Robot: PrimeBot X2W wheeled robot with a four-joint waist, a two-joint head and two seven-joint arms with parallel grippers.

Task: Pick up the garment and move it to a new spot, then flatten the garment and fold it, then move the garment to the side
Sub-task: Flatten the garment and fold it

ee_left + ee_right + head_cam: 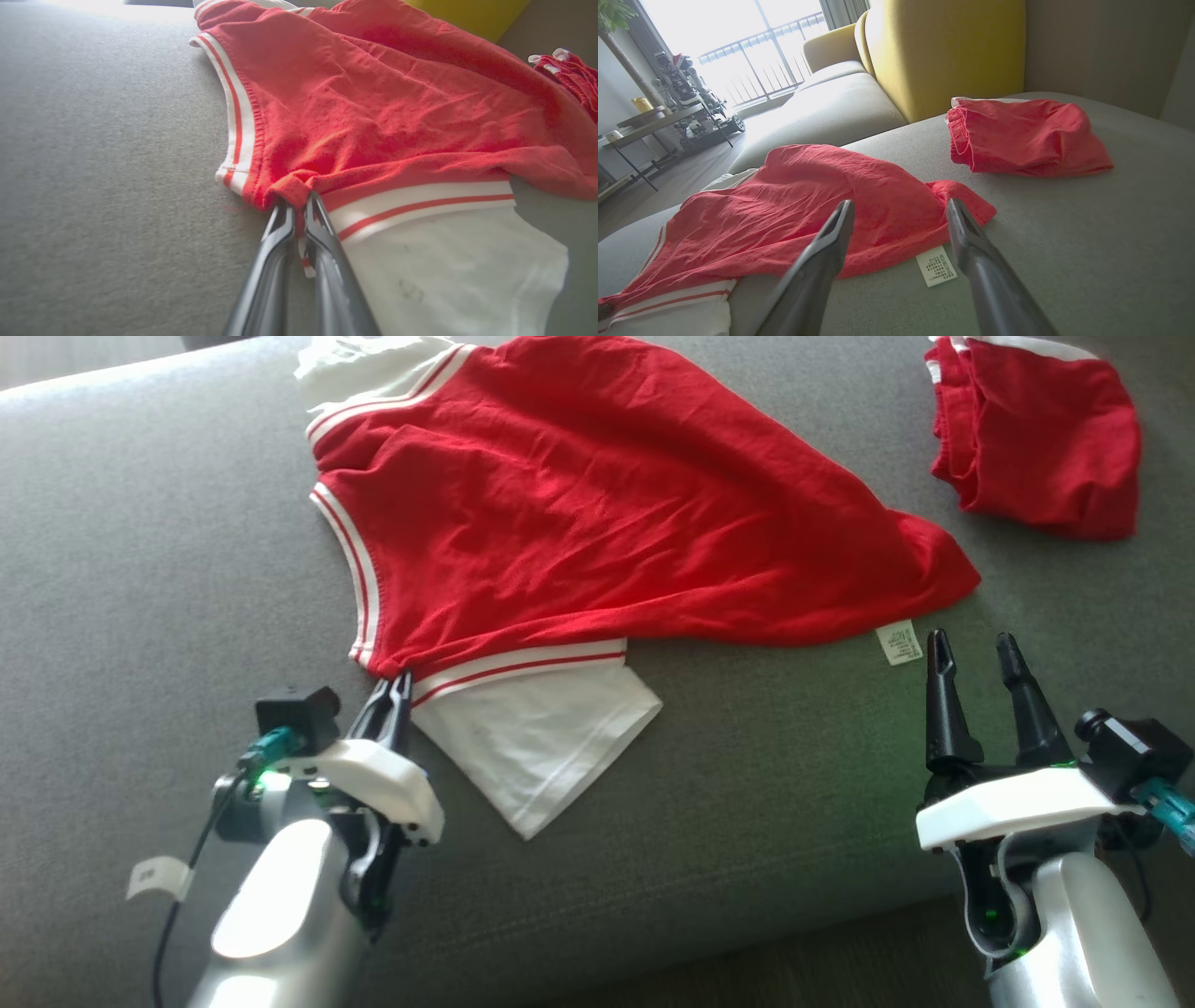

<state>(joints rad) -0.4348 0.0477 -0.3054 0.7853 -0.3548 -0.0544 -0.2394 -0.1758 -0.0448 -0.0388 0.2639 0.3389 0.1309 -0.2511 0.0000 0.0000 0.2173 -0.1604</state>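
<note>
I find the widest open stretch on the grey sofa seat (140, 569), left of the red T-shirt (607, 513), where the fabric is bare. Nearer me, a bare strip runs between the shirt's white sleeve (551, 747) and my right gripper (971, 642) (jaws spread, just short of the care label (898, 644)). A clear lane separates the shirt's hem corner from the bunched red garment (1036, 439) at far right. The yellow backrest (943, 51) walls off the far side. My left gripper (400, 683), pinched on the shirt beside the sleeve, takes up that corner.
</note>
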